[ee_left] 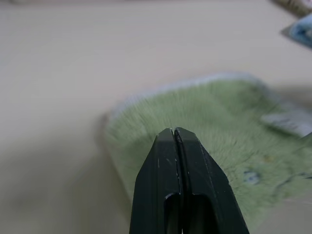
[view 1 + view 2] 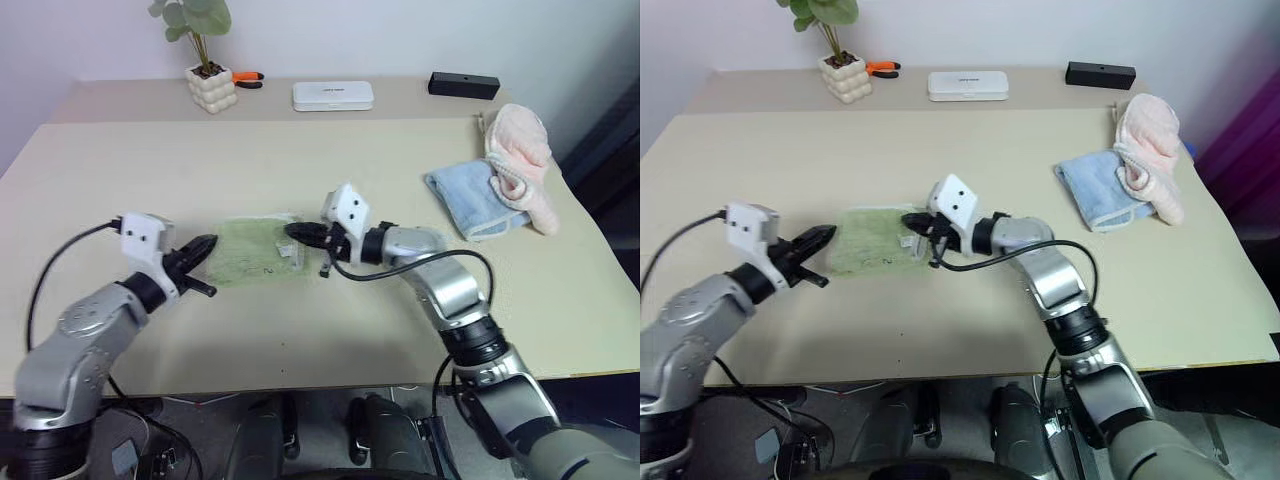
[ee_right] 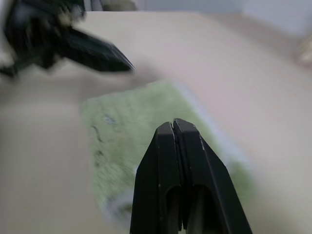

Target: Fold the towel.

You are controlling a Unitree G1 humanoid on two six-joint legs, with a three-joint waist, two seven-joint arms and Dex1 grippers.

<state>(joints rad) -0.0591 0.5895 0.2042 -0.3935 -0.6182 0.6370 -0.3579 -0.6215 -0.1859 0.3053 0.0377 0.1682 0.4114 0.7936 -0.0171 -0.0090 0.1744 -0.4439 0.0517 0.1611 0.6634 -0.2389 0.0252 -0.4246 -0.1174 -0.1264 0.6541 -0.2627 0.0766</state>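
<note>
The light green towel lies folded into a small rectangle on the tan table, a white label at its right edge and a small dark mark near its front. My left gripper hovers at the towel's left edge, shut with nothing between its fingers. From the other side my right gripper points left over the towel's right edge, shut and empty too, its fingers pressed together above the green cloth.
A light blue cloth and a pink fluffy cloth lie at the table's right side. On the far ledge stand a potted plant, orange pliers, a white box and a black box.
</note>
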